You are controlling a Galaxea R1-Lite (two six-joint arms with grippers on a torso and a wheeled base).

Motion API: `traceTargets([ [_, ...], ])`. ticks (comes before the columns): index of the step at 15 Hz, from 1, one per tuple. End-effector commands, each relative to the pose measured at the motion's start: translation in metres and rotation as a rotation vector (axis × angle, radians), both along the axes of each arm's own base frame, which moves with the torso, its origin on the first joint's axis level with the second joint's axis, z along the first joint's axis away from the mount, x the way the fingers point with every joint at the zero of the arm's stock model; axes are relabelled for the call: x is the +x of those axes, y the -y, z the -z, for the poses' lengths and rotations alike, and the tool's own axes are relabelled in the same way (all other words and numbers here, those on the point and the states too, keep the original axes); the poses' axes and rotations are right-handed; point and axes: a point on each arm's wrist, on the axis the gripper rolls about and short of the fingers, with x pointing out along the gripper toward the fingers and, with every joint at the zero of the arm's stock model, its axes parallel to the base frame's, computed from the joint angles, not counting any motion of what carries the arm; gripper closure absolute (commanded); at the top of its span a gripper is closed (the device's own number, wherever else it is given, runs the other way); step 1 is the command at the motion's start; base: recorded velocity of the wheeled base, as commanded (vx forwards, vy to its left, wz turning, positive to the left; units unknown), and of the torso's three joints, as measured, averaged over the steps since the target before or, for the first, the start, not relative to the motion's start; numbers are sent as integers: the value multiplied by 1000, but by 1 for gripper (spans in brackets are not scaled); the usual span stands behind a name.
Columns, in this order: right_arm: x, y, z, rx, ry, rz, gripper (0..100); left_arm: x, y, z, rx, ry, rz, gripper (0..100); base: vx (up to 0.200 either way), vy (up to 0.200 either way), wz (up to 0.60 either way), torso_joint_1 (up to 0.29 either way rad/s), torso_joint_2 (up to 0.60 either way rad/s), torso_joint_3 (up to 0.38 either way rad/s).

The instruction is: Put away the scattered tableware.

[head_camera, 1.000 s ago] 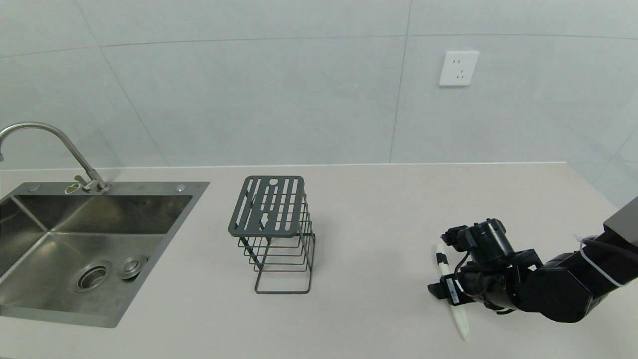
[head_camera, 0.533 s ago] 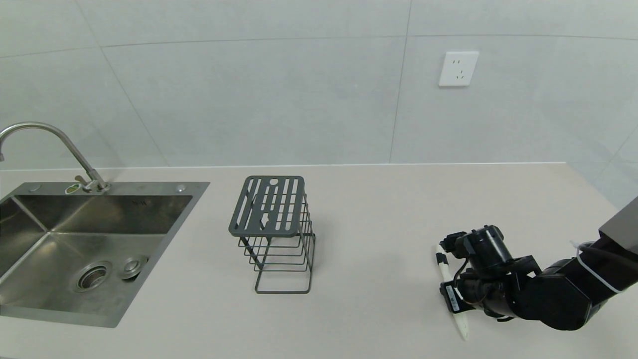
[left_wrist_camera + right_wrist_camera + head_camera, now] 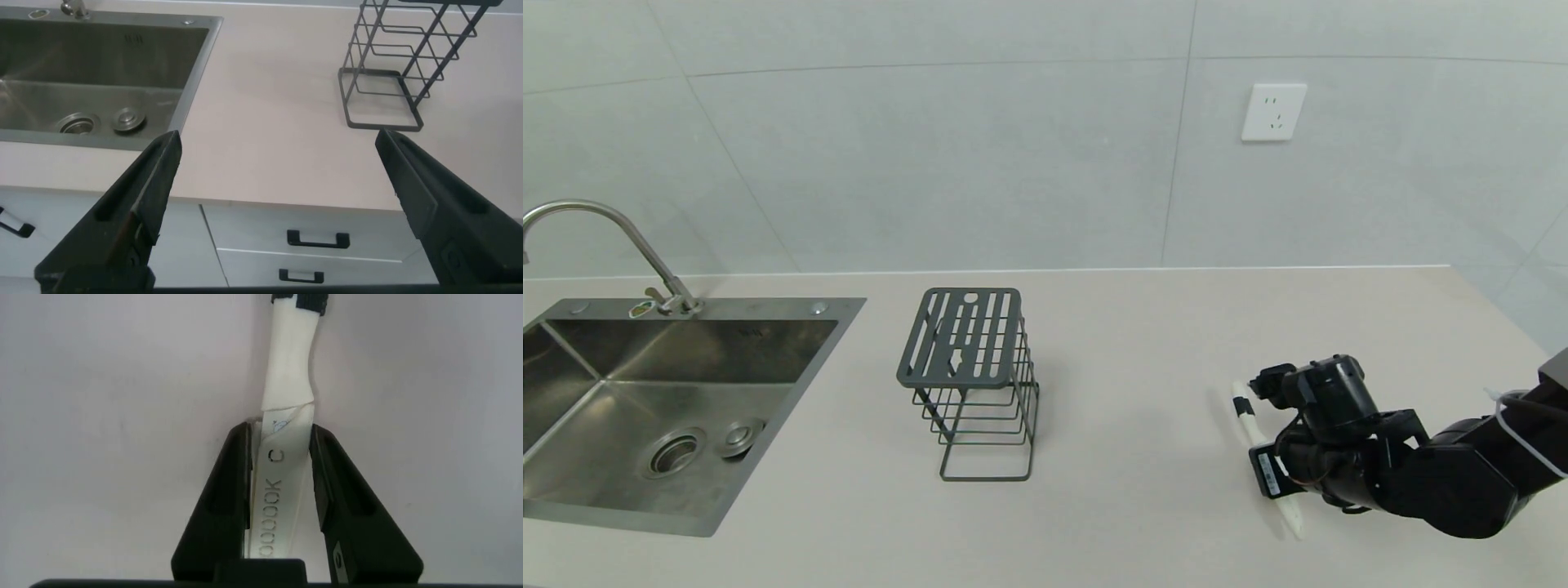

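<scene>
Right gripper [image 3: 282, 437]: jaws clamped on white knife [image 3: 288, 359], near mid-length | Knife: right side of bench [image 3: 1143, 343], well apart from wire rack [image 3: 968, 359]; whether it touches the bench cannot be told | Left gripper [image 3: 278, 147]: jaws wide, holding nothing, above bench front edge | Sink [image 3: 686, 335]: left end of bench.

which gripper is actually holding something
The right gripper: it is shut on the white utensil. The left gripper is open, with nothing in it.
</scene>
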Motion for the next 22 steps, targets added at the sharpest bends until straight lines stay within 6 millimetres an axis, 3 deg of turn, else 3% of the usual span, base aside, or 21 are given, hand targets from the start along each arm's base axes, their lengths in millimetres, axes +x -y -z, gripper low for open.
traceTargets([
  [1, -6, 3, -31, 37, 107, -21, 100, 0, 0, 0, 0, 0, 0, 0, 0, 0, 0, 0, 0, 0],
  [7, -21, -4, -88, 85, 352, -164, 100, 0, 0, 0, 0, 0, 0, 0, 0, 0, 0, 0, 0, 0],
  [10, -32, 1, -109, 91, 427, -222, 100, 0, 0, 0, 0, 0, 0, 0, 0, 0, 0, 0, 0, 0],
  [14, -42, 5, -123, 74, 482, -281, 100, 0, 0, 0, 0, 0, 0, 0, 0, 0, 0, 0, 0, 0],
  [16, -49, 7, -140, 3, 601, -392, 100, 0, 0, 0, -1, 2, 0, 0, 0, 0, 0, 0, 0, 0],
  [18, -61, -4, -157, -40, 736, -510, 100, -1, 0, -16, 19, 155, 12, 0, 0, 0, 0, 0, 0, 0],
  [21, -86, -36, -163, 14, 785, -638, 100, -7, 3, -39, 77, 332, 134, 0, 0, 0, 0, 0, 0, 0],
  [22, -90, -42, -163, 24, 794, -657, 100, -11, 4, -57, 85, 351, 168, 0, 0, 0, 0, 0, 0, 0],
])
